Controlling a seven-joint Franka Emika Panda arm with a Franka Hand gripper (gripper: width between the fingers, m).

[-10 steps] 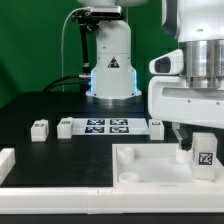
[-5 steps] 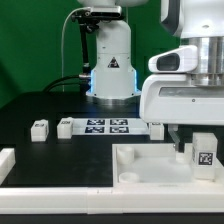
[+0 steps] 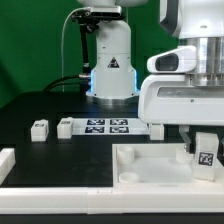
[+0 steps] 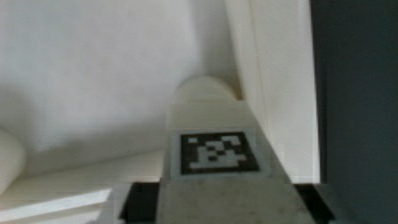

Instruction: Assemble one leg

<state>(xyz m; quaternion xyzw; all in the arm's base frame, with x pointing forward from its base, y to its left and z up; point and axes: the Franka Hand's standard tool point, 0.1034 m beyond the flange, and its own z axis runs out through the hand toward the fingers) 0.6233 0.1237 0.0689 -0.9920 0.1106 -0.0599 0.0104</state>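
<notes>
One leg (image 3: 206,153) stands upright between the fingers (image 3: 205,160), apparently gripped, over the tray's (image 3: 150,163) near-right corner socket.

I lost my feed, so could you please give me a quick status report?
Claw shut on the leg. Leg upright over the tray-like piece, exterior view's right. Nothing in the way.

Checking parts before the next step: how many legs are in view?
3. One leg is at the gripper over the tray-like piece; two lie left of the marker board at and. Others may be hidden.
</notes>
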